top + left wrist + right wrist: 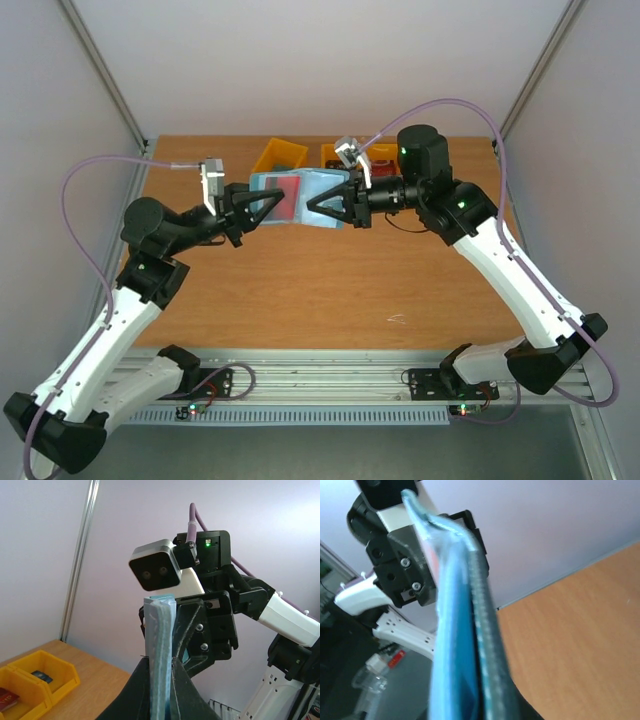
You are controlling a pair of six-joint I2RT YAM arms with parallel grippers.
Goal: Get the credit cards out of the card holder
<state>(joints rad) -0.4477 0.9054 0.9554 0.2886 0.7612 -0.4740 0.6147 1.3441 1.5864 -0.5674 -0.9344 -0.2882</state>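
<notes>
The slate-blue card holder [305, 193] hangs in the air over the back of the table, held between both arms. A red credit card [285, 204] shows in its left half. My left gripper [258, 206] is shut on the holder's left edge. My right gripper [322, 206] pinches the right half. In the left wrist view the card holder [159, 640] stands edge-on between my left gripper's [160, 664] dark fingers. In the right wrist view the card holder [455, 640] runs edge-on through my right gripper [475, 700], layers pressed together.
Two yellow bins [280, 154] [335, 153] stand at the table's back edge. The yellow bins [55, 669] in the left wrist view hold a dark card [41, 676] and a red card [7, 697]. Grey walls close in the sides and back.
</notes>
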